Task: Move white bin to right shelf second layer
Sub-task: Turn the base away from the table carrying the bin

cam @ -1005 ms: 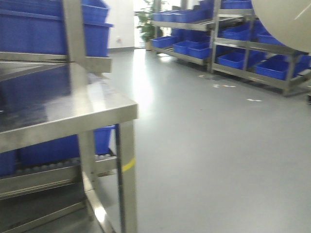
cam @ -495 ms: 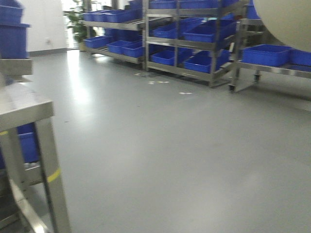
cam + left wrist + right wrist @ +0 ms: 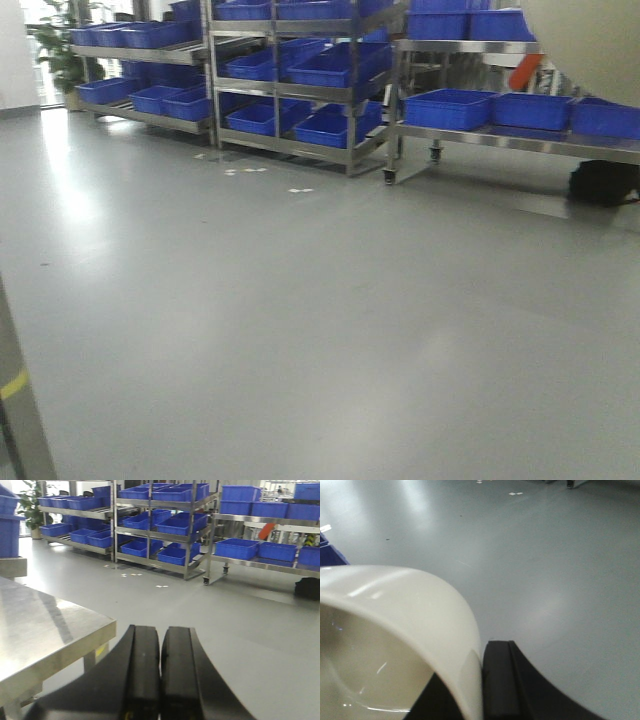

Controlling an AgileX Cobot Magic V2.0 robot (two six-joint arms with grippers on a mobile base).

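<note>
The white bin (image 3: 395,625) hangs above the grey floor (image 3: 545,555) in the right end effector (image 3: 479,652), whose fingers (image 3: 502,680) are clamped on the bin's wall at the rim; in the front view the bin's curved side fills the top right corner; the left end effector (image 3: 160,635) is closed finger against finger on nothing, just beside the steel counter (image 3: 45,625); racks (image 3: 187,555) of blue crates (image 3: 175,525) stand well apart across the floor.
</note>
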